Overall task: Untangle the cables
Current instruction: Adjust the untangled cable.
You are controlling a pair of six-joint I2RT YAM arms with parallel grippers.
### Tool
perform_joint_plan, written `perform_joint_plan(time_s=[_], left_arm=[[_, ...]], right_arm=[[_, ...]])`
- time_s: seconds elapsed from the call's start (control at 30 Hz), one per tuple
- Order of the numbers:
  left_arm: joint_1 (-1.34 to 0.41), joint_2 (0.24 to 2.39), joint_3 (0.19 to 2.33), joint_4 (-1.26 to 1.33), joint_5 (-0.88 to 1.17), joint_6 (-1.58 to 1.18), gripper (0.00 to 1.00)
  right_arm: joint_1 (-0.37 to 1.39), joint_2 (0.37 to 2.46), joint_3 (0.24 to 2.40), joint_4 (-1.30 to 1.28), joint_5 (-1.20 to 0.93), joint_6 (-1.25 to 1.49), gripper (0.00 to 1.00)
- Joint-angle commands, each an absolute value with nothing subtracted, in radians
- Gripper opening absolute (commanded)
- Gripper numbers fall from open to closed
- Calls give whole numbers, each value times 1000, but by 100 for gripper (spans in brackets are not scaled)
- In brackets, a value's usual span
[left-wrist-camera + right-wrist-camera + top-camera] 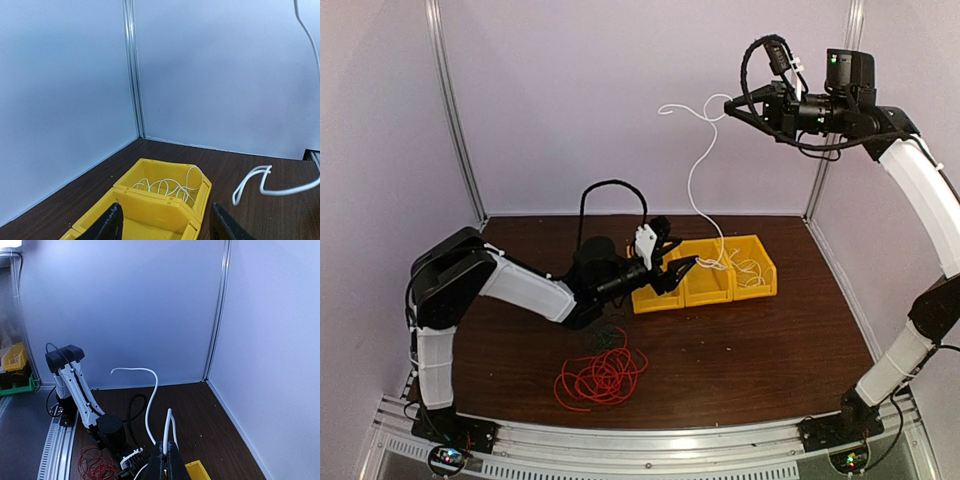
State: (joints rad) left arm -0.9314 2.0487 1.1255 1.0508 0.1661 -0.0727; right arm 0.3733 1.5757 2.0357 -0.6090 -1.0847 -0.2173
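Pale lilac walls enclose a dark brown table (770, 340), where a row of 3 yellow bins (705, 285) sits toward the back. The right gripper (732, 105) is raised high, pinched shut on a white cable (692, 180). The cable hangs from it in a long strand, and its lower loops dangle in the air by the left gripper. The left gripper (672, 270) hovers at the near end of the bin row with its fingers spread and nothing between them.

The red cable (602, 378) lies in a loose coil on the table in front of the bins, well apart from the white ones. A faint dark tangle at its far edge is probably the black cable (608, 338), but it is too dim to tell whether the 2 touch.

By my reading, 1 of 4 cables is sorted: one white is in the right-hand bin, and the held white is clear of the pile but not yet binned. Lowering it in comes next, then red and black remain to be parted and placed.
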Motion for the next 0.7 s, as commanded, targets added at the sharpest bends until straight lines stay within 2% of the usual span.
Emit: perform_joint_plan(time_s=[0.0, 0.53, 0.67], left_arm=[[-937, 2080, 1166, 1139, 239, -102, 59], [-939, 2116, 1192, 1122, 334, -165, 55], [-939, 2112, 1199, 1079, 351, -167, 51]], right_arm=[[369, 1562, 2035, -581, -1115, -198, 0], [369, 1568, 2053, -590, -1131, -207, 0], [368, 1572, 2065, -602, -1137, -219, 0]])
